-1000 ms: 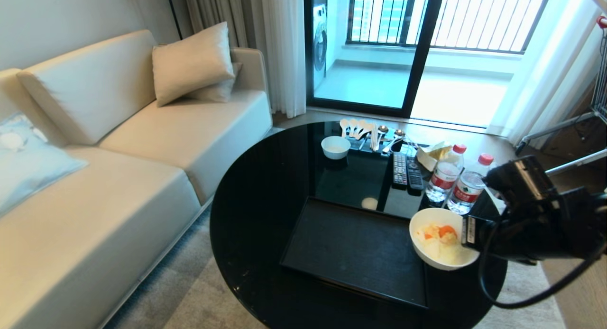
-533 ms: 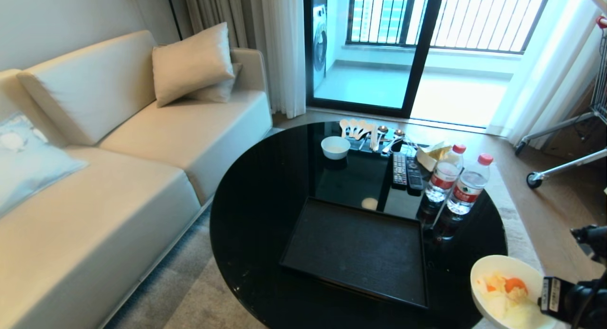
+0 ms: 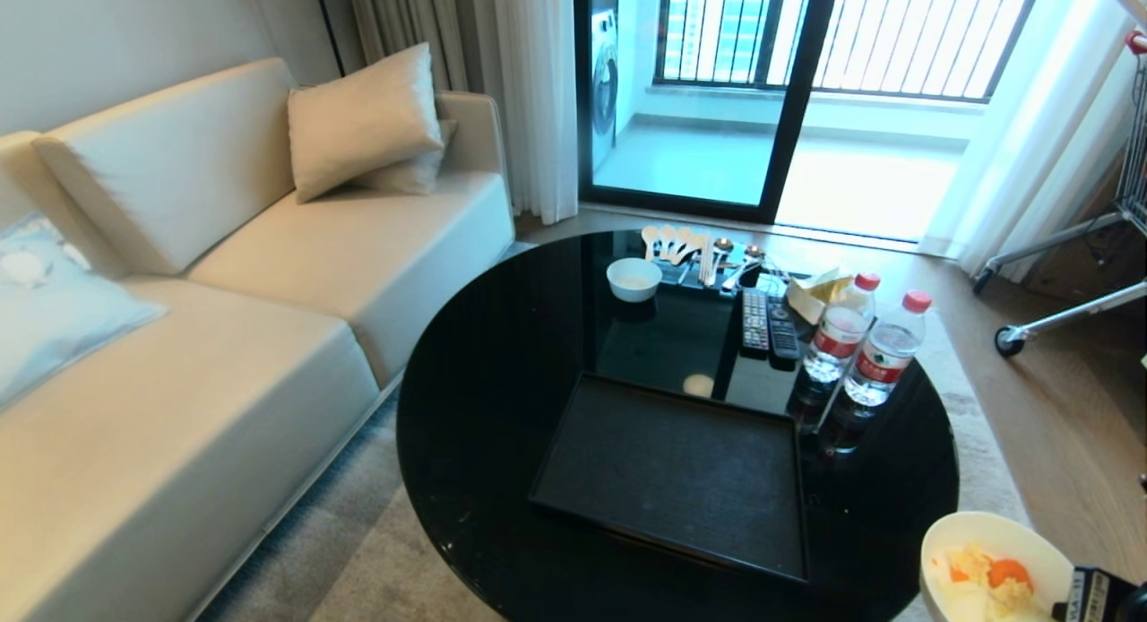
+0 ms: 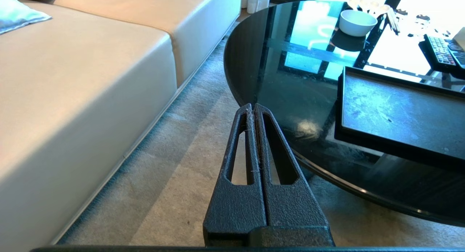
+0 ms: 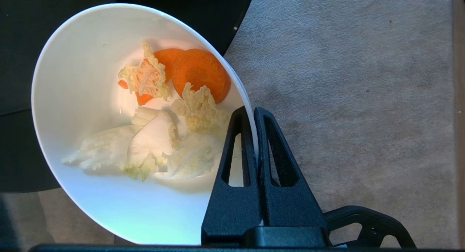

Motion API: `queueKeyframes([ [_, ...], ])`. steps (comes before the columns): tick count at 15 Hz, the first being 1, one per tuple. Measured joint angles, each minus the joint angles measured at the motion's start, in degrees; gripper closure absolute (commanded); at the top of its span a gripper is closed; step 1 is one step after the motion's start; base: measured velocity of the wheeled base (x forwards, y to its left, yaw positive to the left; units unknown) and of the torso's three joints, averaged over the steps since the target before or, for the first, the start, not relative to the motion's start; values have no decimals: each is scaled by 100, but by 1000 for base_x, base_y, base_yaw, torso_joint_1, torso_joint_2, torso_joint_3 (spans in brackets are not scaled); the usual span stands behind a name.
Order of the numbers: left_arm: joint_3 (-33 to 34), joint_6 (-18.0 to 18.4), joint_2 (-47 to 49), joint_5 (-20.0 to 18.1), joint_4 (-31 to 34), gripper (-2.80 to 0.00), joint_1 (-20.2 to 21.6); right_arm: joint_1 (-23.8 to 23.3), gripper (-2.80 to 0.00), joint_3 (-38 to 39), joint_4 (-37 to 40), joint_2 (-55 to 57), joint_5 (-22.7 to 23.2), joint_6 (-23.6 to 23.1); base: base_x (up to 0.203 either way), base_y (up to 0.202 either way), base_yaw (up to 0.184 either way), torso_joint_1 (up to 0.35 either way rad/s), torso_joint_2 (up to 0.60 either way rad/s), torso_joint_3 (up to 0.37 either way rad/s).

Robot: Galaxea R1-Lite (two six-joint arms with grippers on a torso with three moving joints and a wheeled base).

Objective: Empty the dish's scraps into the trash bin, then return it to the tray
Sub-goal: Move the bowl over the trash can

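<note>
The dish [image 5: 83, 99], a deep white bowl, hangs tilted with my right gripper [image 5: 250, 112] shut on its rim, one finger inside and one outside. The scraps [image 5: 170, 114], pale shreds with orange slices, lie inside it. In the head view the dish [image 3: 986, 550] is at the near right, past the table's edge and over the carpet, and only a bit of the right arm shows. The black tray [image 3: 672, 470] lies bare on the table. The trash bin is out of view. My left gripper [image 4: 251, 106] is shut and empty, held level above table height, short of the table and out of the head view.
On the round black glass table [image 3: 502, 380], two water bottles [image 3: 860, 344] stand right of the tray. Behind it are remotes [image 3: 769, 322], a small white bowl [image 3: 633, 278] and spoons [image 3: 690, 246]. A cream sofa [image 3: 224, 335] runs along the left, and a wheeled stand [image 3: 1057, 308] is at the right.
My right gripper has carried the dish from the tray's right edge toward the near right, off the table. The arm has mostly left the head view. The left arm has not moved.
</note>
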Motion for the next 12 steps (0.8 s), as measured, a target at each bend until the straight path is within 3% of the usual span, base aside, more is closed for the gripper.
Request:
queueKeyframes([
  [5, 0, -2, 0, 0, -2, 0, 0, 2, 0, 15, 13, -67, -8, -2, -17, 0, -1, 2, 0, 0],
  [12, 0, -10, 0, -2, 0, 0, 0, 7, 0, 26, 19, -95, -8, 2, -181, 0, -1, 3, 3, 2],
])
